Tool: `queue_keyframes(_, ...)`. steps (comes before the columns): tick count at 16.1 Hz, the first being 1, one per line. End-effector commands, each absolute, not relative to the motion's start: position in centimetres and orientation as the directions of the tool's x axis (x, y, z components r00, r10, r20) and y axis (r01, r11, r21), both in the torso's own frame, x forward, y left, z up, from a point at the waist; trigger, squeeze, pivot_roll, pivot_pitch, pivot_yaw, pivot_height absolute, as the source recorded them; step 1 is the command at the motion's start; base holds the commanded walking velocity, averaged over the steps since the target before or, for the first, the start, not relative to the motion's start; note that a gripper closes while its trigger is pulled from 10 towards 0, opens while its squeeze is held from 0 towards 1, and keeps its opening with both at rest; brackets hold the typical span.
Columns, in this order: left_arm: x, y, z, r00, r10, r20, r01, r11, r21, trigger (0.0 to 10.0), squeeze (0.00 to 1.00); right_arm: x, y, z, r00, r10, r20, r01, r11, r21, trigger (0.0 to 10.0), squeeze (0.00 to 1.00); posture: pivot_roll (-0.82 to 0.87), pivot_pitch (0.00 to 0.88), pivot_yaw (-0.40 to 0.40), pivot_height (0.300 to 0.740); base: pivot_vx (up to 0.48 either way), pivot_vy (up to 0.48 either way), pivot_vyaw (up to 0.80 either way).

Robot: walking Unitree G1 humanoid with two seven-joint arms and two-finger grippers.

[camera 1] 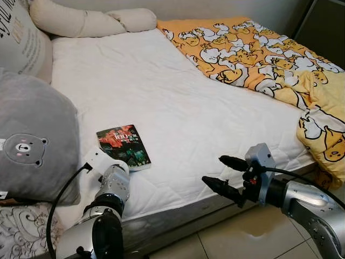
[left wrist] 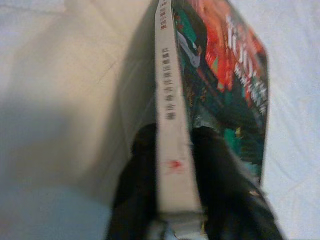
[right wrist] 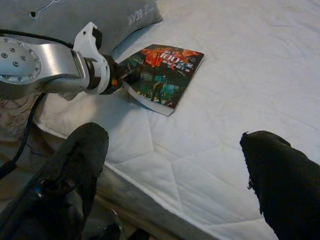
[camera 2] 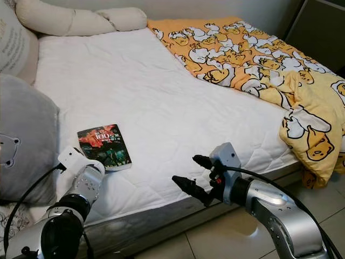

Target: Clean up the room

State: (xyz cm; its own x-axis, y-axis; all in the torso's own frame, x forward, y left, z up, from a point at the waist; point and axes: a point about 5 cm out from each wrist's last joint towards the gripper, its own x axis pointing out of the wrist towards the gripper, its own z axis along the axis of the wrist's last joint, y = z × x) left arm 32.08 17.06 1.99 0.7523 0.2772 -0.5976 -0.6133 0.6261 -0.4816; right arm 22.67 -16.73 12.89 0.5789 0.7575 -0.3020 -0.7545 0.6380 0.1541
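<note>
Now left tool [right wrist: 127,79] pinching book [camera 1: 123,145] on mattress [camera 1: 178,108], right tool [camera 1: 226,172] spread.

A grey bear pillow [camera 1: 32,145] leans at the bed's [camera 1: 178,102] left edge. 2 cream pillows [camera 1: 91,21] lie at its head. A yellow duck quilt [camera 1: 269,59] is bunched at the right, over tiled floor [camera 1: 237,237].

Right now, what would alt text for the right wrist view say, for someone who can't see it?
The left gripper clamps the near corner of a colourful book lying on a white mattress, beside a grey pillow. In the foreground, the right gripper's two black fingers stand wide apart above the bed's edge.
</note>
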Motion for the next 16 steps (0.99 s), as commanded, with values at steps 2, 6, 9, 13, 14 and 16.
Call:
queue_keyframes(2, 31.6, 16.5, 1.2, 0.726, 0.258, -0.637, -0.614, 0.66, -0.433, 10.0, 1.0, 23.1, -16.9, 12.9, 0.6, 0.735, -0.317, -0.741, 0.659, 0.126, 10.0, 0.0, -0.16, 0.0, -0.041, 0.74, 0.0, 0.0, 0.0)
queue_keyframes(6, 31.2, 17.7, 0.9, 0.723, 0.269, -0.636, -0.542, 0.792, -0.281, 10.0, 1.0, 23.5, -17.0, 12.3, 0.636, 0.703, -0.318, -0.693, 0.702, 0.166, 10.0, 0.0, -0.15, 0.0, -0.022, 0.74, 0.0, 0.0, 0.0)
queue_keyframes(9, 31.0, 19.3, 0.8, 0.726, 0.292, -0.623, -0.473, 0.869, -0.144, 10.0, 1.0, 23.9, -16.7, 12.0, 0.652, 0.694, -0.307, -0.68, 0.713, 0.167, 10.0, 0.0, -0.13, 0.0, -0.007, 0.74, 0.0, 0.0, 0.0)
queue_keyframes(13, 30.9, 20.7, 1.0, 0.743, 0.244, -0.624, -0.309, 0.951, 0.005, 10.0, 1.0, 24.2, -16.2, 11.6, 0.673, 0.682, -0.287, -0.665, 0.728, 0.168, 10.0, 0.0, -0.12, 0.0, 0.015, 0.74, 0.0, 0.0, 0.0)
queue_keyframes(14, 30.8, 20.6, 0.8, 0.742, 0.212, -0.636, -0.232, 0.971, 0.053, 10.0, 1.0, 24.3, -16.2, 11.6, 0.678, 0.678, -0.284, -0.662, 0.731, 0.167, 10.0, 0.0, -0.12, 0.0, 0.02, 0.74, 0.0, 0.0, 0.0)
queue_keyframes(16, 30.6, 20.5, 0.6, 0.734, 0.193, -0.651, -0.191, 0.979, 0.075, 10.0, 1.0, 24.6, -16.3, 11.4, 0.69, 0.668, -0.278, -0.651, 0.741, 0.165, 10.0, 0.0, -0.11, 0.0, 0.029, 0.74, 0.0, 0.0, 0.0)
